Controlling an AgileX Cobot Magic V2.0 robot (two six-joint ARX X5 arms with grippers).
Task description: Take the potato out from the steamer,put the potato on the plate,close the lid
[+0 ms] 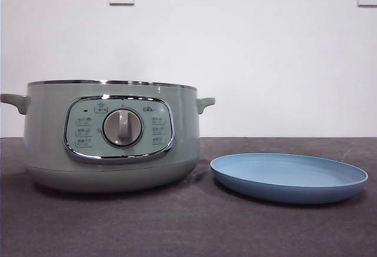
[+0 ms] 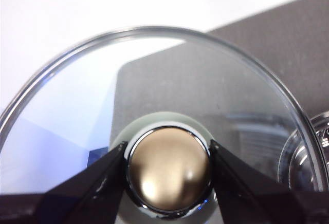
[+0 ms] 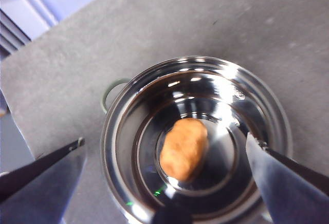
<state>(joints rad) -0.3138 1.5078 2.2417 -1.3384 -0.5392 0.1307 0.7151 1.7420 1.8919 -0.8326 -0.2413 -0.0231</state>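
**Three cameras: one low and level, two looking down**

The front camera sits near table height, facing level across at the steamer [image 1: 109, 133] on the left and the plate [image 1: 288, 176] on the right, both close. The left wrist camera looks down, very near the lid [image 2: 216, 90]. The right wrist camera looks down from above into the steamer's bowl [image 3: 195, 142], which the front view shares from outside.

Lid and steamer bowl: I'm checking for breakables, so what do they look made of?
The lid looks like clear glass with a shiny metal rim; the table shows through it. The steamer bowl looks like polished steel, mirroring light around the potato. Its outer shell looks like matte green plastic, though painted metal is possible.
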